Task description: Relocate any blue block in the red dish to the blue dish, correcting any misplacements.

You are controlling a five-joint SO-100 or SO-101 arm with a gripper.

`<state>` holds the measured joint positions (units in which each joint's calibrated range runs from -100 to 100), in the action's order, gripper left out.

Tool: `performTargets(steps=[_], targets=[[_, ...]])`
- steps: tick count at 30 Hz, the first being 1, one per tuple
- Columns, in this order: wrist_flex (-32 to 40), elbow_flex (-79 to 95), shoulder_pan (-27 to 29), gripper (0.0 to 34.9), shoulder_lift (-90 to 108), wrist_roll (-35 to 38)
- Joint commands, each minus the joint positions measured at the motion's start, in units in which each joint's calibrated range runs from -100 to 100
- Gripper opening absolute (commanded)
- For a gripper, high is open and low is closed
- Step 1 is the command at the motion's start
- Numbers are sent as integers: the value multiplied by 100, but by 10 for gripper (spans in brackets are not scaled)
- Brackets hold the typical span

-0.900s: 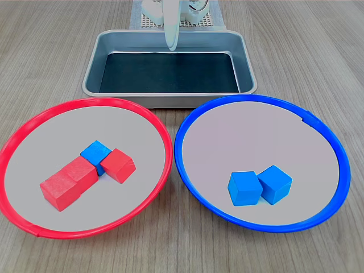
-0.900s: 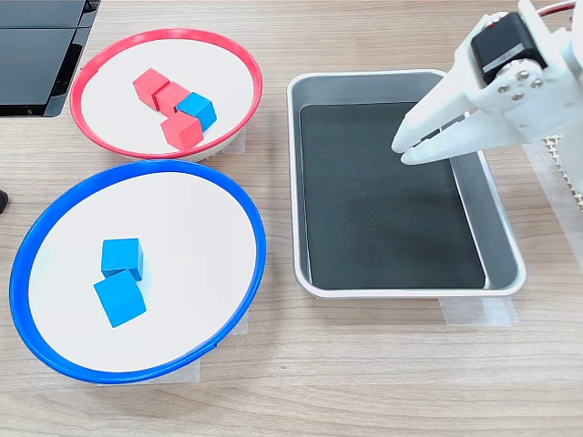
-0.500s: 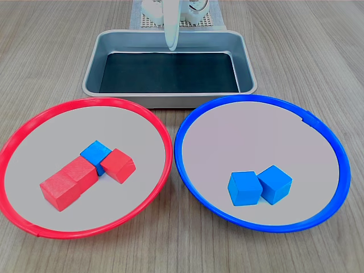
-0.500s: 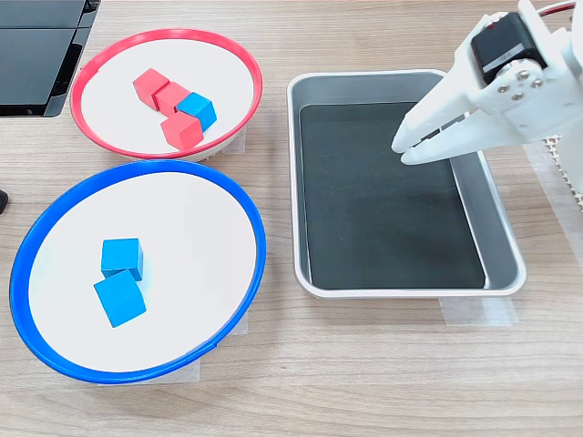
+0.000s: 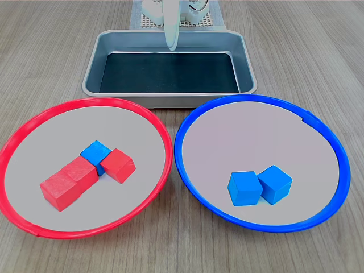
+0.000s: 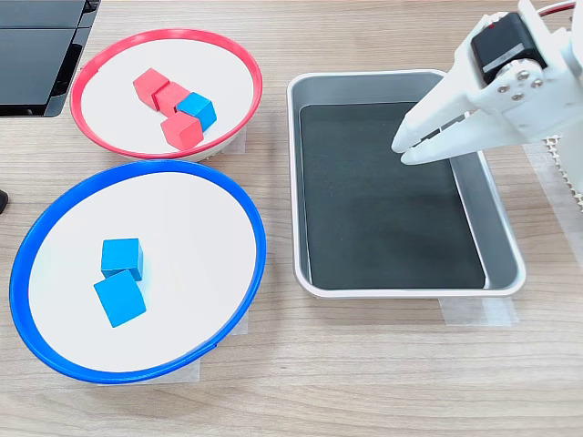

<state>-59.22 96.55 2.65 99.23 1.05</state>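
Where the red dish (image 5: 152, 122) sits on the desk (image 5: 318, 68), one blue block (image 5: 95, 152) lies wedged against three red cubes (image 5: 71, 177), its lower side hidden. Only a narrow edge-on sliver of the pincer (image 6: 407, 151) shows in the first exterior view; the second exterior view shows it nearly closed and empty above the metal tray (image 6: 499, 244). Two more blue blocks (image 5: 259, 186) rest in the blue dish (image 5: 187, 122).

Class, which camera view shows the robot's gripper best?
The second exterior view: the gripper shows from the side, over the metal tray, fingertips nearly together. The first exterior view shows only a narrow white end-on sliver.
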Motion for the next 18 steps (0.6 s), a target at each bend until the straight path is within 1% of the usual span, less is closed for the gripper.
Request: performTargets(steps=[1,18], targets=[[-9,-28,-7,4,-26,24],[-9,-28,-25,4,-26,34]])
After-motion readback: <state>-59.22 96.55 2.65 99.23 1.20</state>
